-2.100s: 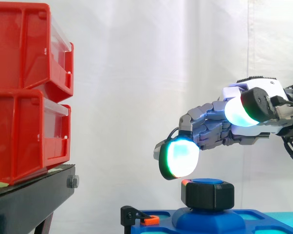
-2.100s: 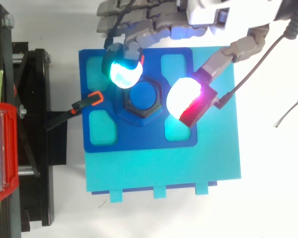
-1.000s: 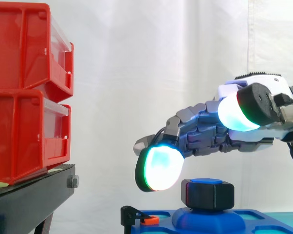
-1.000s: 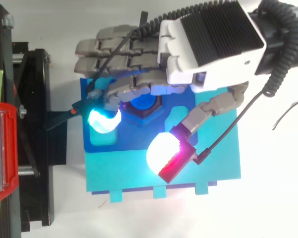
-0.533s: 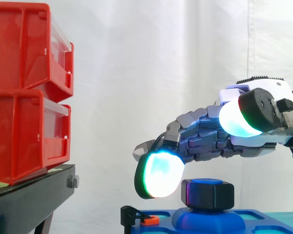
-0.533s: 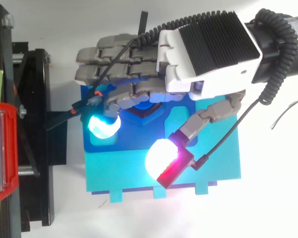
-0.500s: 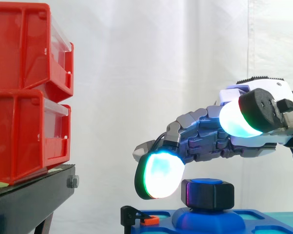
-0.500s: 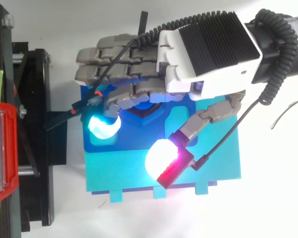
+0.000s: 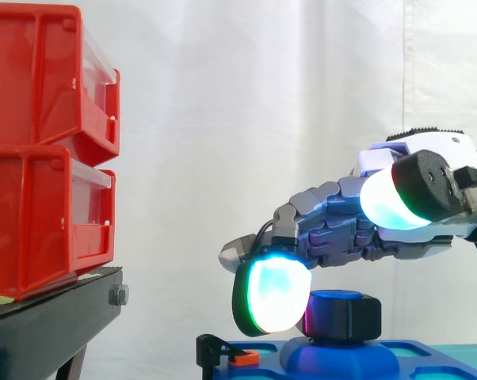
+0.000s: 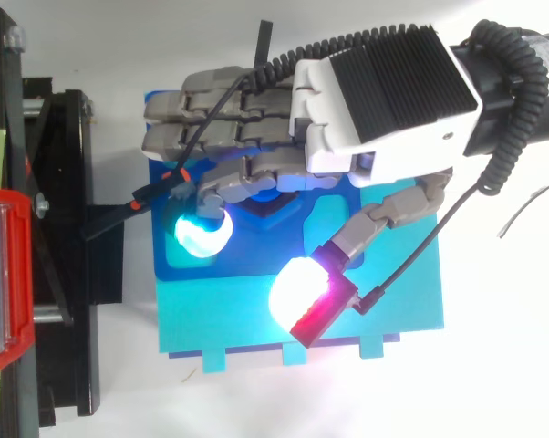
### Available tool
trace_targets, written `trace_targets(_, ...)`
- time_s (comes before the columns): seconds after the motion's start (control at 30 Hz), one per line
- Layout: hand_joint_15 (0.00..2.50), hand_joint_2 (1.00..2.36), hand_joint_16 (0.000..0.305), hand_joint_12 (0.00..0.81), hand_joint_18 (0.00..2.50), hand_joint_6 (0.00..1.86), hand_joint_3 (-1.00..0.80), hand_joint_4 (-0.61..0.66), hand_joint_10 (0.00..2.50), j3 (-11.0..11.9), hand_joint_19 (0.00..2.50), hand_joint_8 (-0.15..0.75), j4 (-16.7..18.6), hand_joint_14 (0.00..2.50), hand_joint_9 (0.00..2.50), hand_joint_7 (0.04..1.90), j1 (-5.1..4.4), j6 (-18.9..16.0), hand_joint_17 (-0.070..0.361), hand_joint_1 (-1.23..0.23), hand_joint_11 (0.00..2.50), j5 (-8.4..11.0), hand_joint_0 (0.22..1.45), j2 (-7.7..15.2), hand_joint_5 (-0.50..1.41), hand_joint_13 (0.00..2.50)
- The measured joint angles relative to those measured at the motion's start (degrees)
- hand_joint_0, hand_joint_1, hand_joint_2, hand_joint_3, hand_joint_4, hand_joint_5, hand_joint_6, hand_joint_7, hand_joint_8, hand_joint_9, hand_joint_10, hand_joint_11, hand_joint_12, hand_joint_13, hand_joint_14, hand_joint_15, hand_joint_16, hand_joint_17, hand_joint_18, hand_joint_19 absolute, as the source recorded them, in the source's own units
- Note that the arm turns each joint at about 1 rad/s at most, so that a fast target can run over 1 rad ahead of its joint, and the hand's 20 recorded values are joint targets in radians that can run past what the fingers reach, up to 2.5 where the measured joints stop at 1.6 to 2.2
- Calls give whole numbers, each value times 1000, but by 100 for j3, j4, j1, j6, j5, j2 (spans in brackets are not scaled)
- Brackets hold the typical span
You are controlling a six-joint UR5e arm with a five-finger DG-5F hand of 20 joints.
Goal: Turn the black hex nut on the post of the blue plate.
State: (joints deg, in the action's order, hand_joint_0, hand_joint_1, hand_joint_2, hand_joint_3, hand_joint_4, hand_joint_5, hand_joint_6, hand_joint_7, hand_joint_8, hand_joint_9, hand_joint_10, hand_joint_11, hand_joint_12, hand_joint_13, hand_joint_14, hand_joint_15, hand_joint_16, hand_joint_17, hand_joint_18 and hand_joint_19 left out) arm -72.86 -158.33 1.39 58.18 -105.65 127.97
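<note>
So the hand (image 9: 357, 229) comes in from the right and hangs right over the nut (image 9: 341, 315), palm down, fingers spread wide and only loosely bent. It's not pinching or wrapped around anything. One fingertip (image 9: 274, 305), glowing cyan-white with a green rim, sits low just beside the nut's left face. I can't tell if it's touching, but there's a magenta glint on that face. The thumb (image 9: 389, 202) is up high and well apart from the nut. From the top view the thumb (image 10: 297, 292) is out over the cyan base (image 10: 393, 310), past the front edge of the blue plate (image 10: 256, 265), its pad showing white and red.

The nut itself sits on the raised post in the middle of the plate, blue cap poking out on top. From above it's mostly under the fingers, with just a dark corner peeking out.

A little black clamp with an orange tip (image 9: 242, 358) sits at the plate's left edge. Red bins (image 9: 40, 150) are stacked on the black stand (image 9: 48, 324) off to the left.
</note>
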Motion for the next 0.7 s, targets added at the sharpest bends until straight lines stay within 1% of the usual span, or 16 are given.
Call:
trace_targets(0.33, 0, 1000, 49, 354, 0, 504, -500, 285, 0, 0, 128, 243, -19, 0, 155, 934, 68, 16, 111, -267, 0, -30, 510, -1, -189, 0)
trace_targets(0.7, 0, 1000, 48, 350, 0, 504, -500, 297, 0, -1, 124, 249, 65, 0, 200, 970, 163, 36, 108, -275, 0, -143, 513, -1, -181, 0)
